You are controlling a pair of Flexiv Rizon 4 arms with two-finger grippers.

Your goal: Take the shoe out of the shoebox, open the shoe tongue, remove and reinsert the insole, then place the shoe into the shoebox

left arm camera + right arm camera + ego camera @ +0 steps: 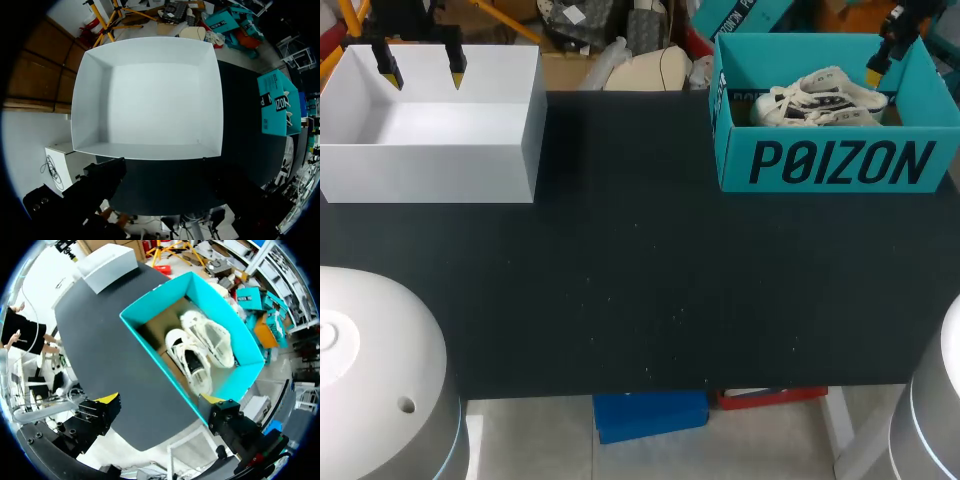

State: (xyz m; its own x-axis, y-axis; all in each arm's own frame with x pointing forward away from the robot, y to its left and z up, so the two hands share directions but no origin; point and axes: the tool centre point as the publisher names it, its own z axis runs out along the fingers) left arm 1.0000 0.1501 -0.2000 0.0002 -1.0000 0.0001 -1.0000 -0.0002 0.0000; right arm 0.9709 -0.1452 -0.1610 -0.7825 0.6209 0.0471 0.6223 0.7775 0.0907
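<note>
The right tool [160, 401] hangs with its yellow-tipped fingers spread wide and holding nothing, over the 2 o'clock corner of the teal shoebox [835, 165], which stands at about 1 o'clock on the black bench [640, 280]. Inside the box lie the white sneakers [817, 100], side by side on the cardboard floor, with their long axis running from 9 to 3 o'clock along the box's length. From the tool they sit toward 8 o'clock and lower down, ahead of the fingers and not yet between them. The left tool [422, 73], equally wide and empty, is poised over the far wall of an open white box [430, 165] at 11 o'clock, well apart from the shoebox across the bare bench. The right arm is plainly the nearer one, so lifting the shoe out looks like its job. It would likely need to shift toward 9 o'clock and drop between the box walls, closing across a sneaker's narrow width rather than along its length.
</note>
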